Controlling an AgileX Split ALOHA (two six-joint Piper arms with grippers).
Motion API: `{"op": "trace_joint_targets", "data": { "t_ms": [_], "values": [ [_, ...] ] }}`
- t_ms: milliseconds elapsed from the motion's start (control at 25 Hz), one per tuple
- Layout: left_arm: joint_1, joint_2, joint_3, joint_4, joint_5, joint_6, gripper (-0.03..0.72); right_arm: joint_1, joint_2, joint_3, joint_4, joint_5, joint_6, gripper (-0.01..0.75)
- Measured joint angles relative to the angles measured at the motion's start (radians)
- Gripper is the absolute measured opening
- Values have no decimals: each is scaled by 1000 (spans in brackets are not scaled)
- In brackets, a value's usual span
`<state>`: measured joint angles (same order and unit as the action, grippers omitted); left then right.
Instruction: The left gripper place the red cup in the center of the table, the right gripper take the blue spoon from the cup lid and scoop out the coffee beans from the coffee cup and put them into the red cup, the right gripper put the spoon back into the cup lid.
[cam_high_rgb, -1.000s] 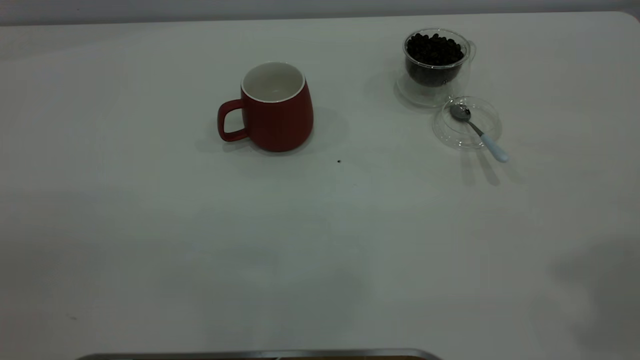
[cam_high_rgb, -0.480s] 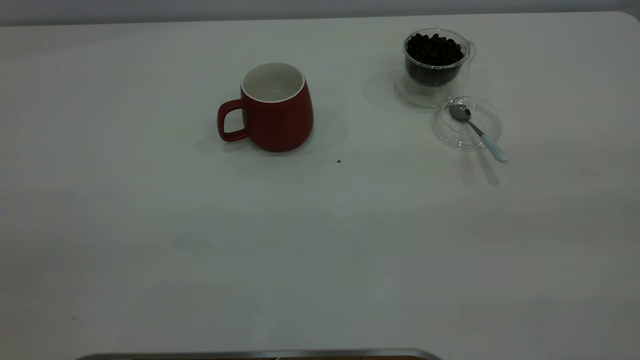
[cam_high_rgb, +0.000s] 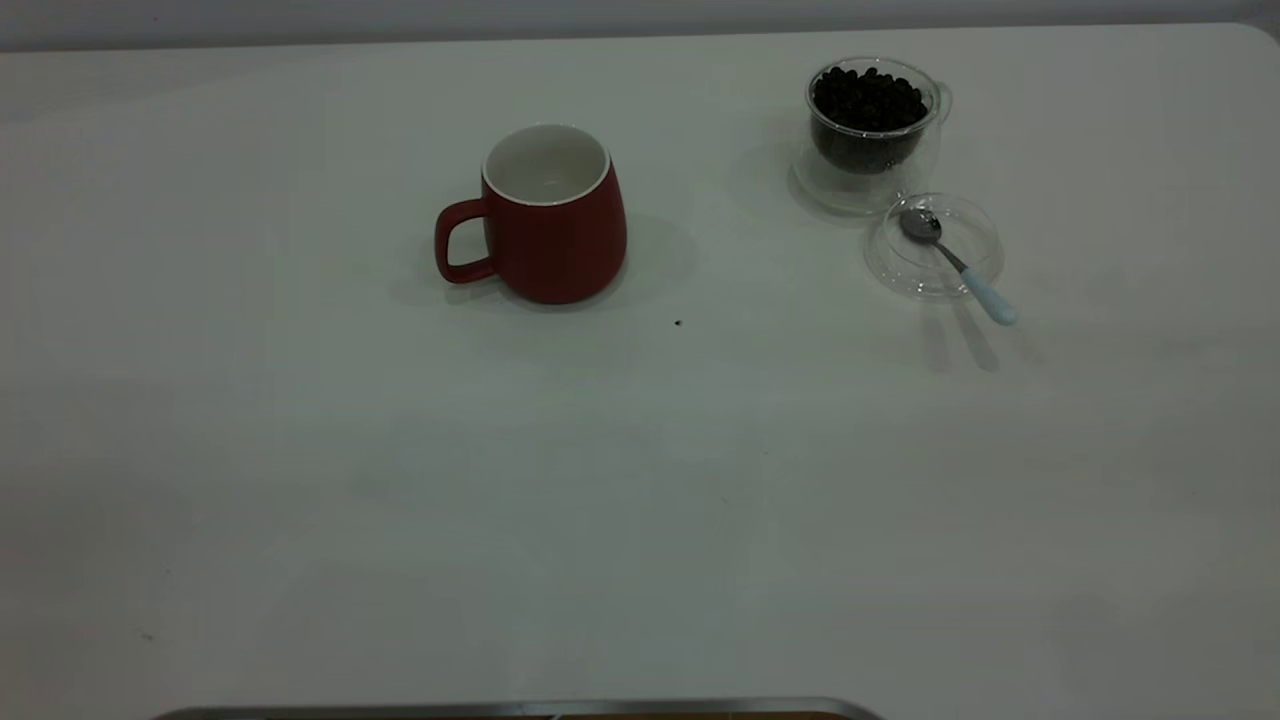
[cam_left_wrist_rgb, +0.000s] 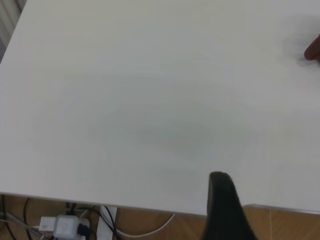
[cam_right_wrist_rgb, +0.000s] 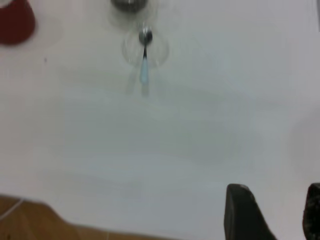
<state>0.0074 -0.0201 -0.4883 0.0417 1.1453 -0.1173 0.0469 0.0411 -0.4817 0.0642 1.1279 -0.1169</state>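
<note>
We see the red cup (cam_high_rgb: 548, 213) upright on the tabletop (cam_high_rgb: 640, 480), wide bare surface all around it. Well right of it the coffee cup (cam_high_rgb: 868, 130) holds coffee beans (cam_high_rgb: 866, 98); the blue spoon (cam_high_rgb: 958, 264) lies in the cup lid (cam_high_rgb: 884, 262) touching it. The right pincer (cam_right_wrist_rgb: 272, 212) hovers parted near the tabletop's edge; of the left pincer (cam_left_wrist_rgb: 225, 207) only one finger shows, but it is open.

Red cup (cam_high_rgb: 555, 222) upright near the tabletop (cam_high_rgb: 640, 480) centre, coffee cup (cam_high_rgb: 872, 130) of coffee beans (cam_high_rgb: 866, 98) far right, cup lid (cam_high_rgb: 932, 246) just before it, blue spoon (cam_high_rgb: 958, 265) lying in the lid.
</note>
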Motion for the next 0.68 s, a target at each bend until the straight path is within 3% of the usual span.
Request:
{"op": "trace_joint_targets", "data": {
  "t_ms": [680],
  "values": [
    [0, 0, 0, 0, 0, 0, 518, 3, -57, 0, 0, 1, 0, 331]
  ]
}}
